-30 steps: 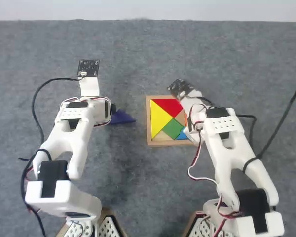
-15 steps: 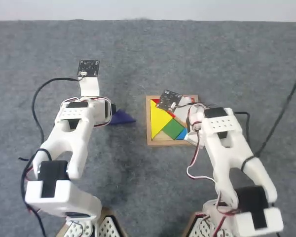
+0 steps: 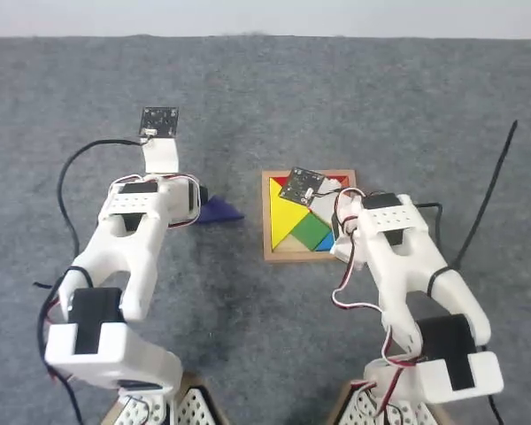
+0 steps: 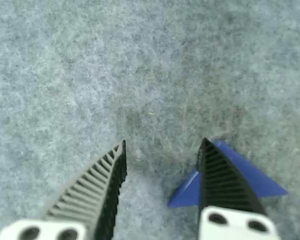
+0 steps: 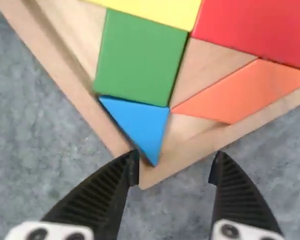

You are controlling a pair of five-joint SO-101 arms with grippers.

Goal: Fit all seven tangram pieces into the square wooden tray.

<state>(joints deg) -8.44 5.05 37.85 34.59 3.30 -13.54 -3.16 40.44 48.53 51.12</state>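
No text, number, label or sign can be read, neither on the wooden tray (image 3: 266,221) nor on the tangram pieces (image 3: 288,217).

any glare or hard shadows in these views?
High view: even light, only soft shadows on the mat, no glare on the tray. Left wrist view: no hard shadow around the loose blue piece. Right wrist view: soft shadow along the tray's inner wall, no glare on the red piece.

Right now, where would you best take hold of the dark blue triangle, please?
I'd come from straight above and pinch its edges near the middle: the dark blue triangle lies flat on the carpet, and the open left gripper sits off-centre, one finger over it.
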